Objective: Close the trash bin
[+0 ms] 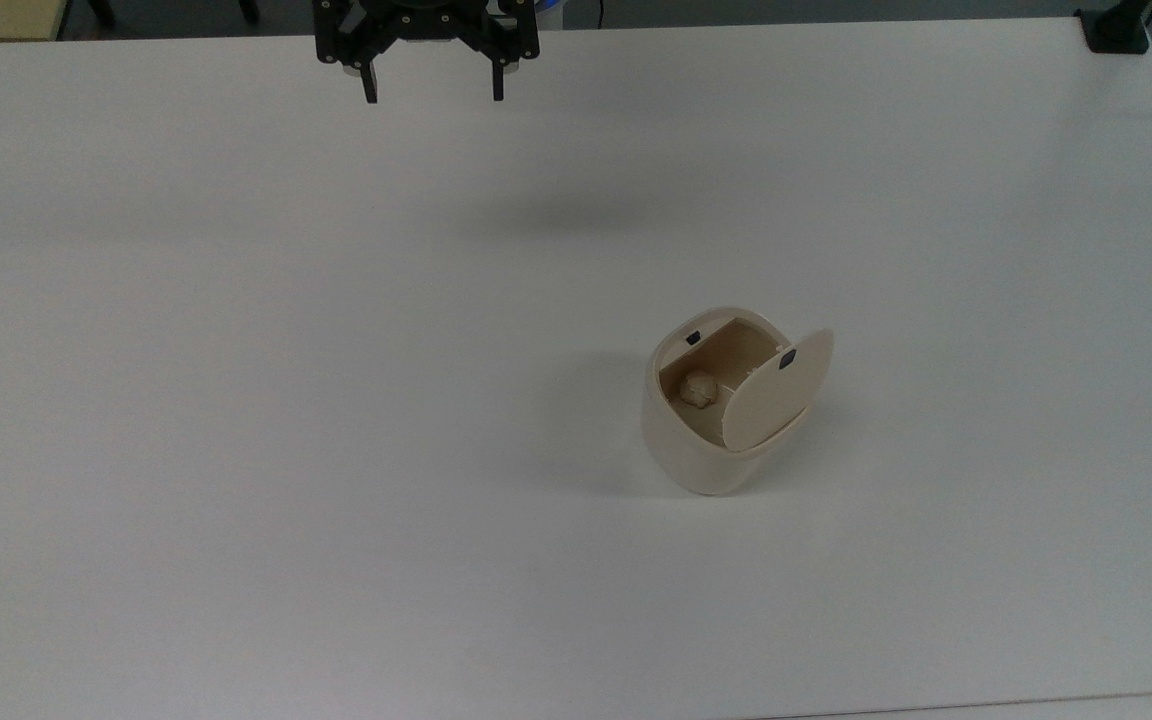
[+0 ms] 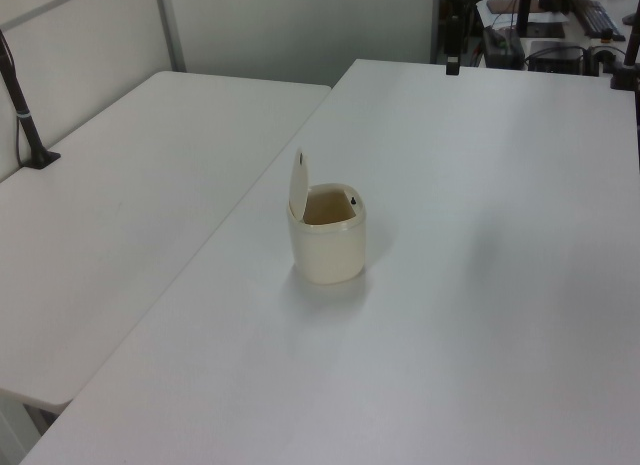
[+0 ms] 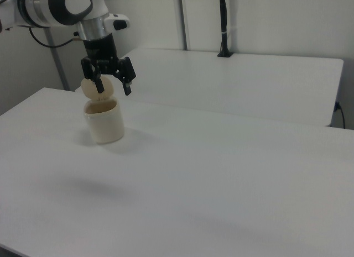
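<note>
While the trash bin [image 1: 706, 420] stood on the white table [image 1: 236, 400], right of centre in the top view, its lid [image 1: 778, 392] was raised upright and a crumpled wad [image 1: 699, 390] lay inside. The gripper [image 1: 433, 90] was held high, pointing down, well apart from it, fingers spread and empty.
</note>
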Controlling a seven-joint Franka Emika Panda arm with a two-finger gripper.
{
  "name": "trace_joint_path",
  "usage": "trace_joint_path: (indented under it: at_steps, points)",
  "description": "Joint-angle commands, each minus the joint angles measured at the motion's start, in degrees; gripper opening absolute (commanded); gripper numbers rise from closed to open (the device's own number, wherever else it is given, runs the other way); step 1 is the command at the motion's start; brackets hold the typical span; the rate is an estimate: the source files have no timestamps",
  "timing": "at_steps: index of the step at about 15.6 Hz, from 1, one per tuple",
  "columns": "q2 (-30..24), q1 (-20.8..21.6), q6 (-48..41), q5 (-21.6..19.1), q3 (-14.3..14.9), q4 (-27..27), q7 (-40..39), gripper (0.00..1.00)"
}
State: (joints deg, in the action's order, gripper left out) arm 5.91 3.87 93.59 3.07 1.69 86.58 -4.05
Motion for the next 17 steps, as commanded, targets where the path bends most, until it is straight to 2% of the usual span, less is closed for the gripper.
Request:
trace_joint_path:
  at_steps: [1,8,9,12,14,16,17]
  points:
    - [-1.1,-0.4,-0.7,0.5,-0.1,0.8,0.4,1.0]
    - [-1.0,-0.4,-0.7,0.4,-0.1,0.8,0.4,1.0]
    - [-1.0,-0.4,-0.7,0.4,-0.1,0.8,0.3,0.92]
    - [-0.9,-0.4,-0.7,0.4,-0.1,0.8,0.3,0.49]
    - [-0.7,-0.2,-0.6,0.4,-0.2,0.8,0.3,0.26]
    - [-0.5,-0.1,-0.5,0.4,-0.3,0.8,0.1,0.12]
    - [-0.4,0.0,-0.3,0.4,-0.4,0.8,-0.4,0.11]
